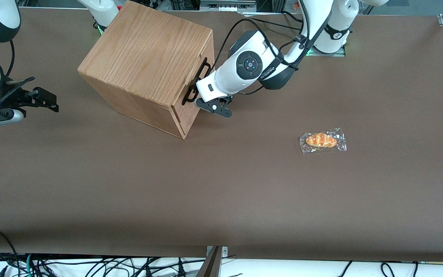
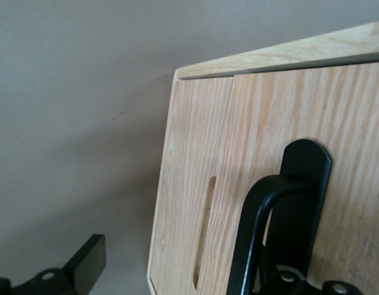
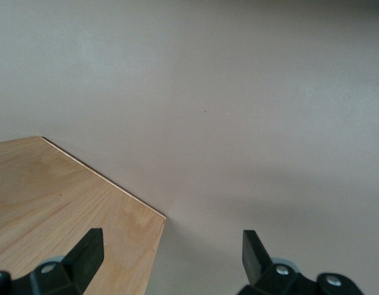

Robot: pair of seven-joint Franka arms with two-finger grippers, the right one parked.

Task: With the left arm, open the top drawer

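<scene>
The tabletop (image 1: 129, 200) is a brown sheet whose edge nearest the front camera runs straight across, with cables hanging below it. Between that edge and the claw (image 1: 196, 95) lies a wide bare stretch of tabletop.

A wrapped croissant (image 1: 322, 141) lies nearer the front camera than the claw and well apart from it, toward the working arm's end of the tabletop. Bare surface surrounds the packet on every side.

The claw belongs to the left arm (image 1: 250, 69), which reaches down at a slant to the front of the oak cabinet (image 1: 144, 57). In the front view the claw is at the black bar handle (image 1: 197, 82), with one finger (image 1: 214, 108) showing nearer the camera than the bar. In the left wrist view the claw (image 2: 195, 283) is spread: one finger (image 2: 85, 261) sits over bare tabletop clear of the cabinet's edge, and the other finger (image 2: 287, 279) sits at the handle (image 2: 263, 233). The bar lies between the two fingers; contact with it cannot be confirmed.

The top drawer (image 2: 287, 123) carries this handle, and its front sits flush with the casing, closed. A narrow slot (image 2: 204, 233) is cut into the casing strip beside the drawer front.

The cabinet stands skewed to the tabletop edges, its lower corner (image 1: 183, 137) pointing toward the front camera just below the claw.
</scene>
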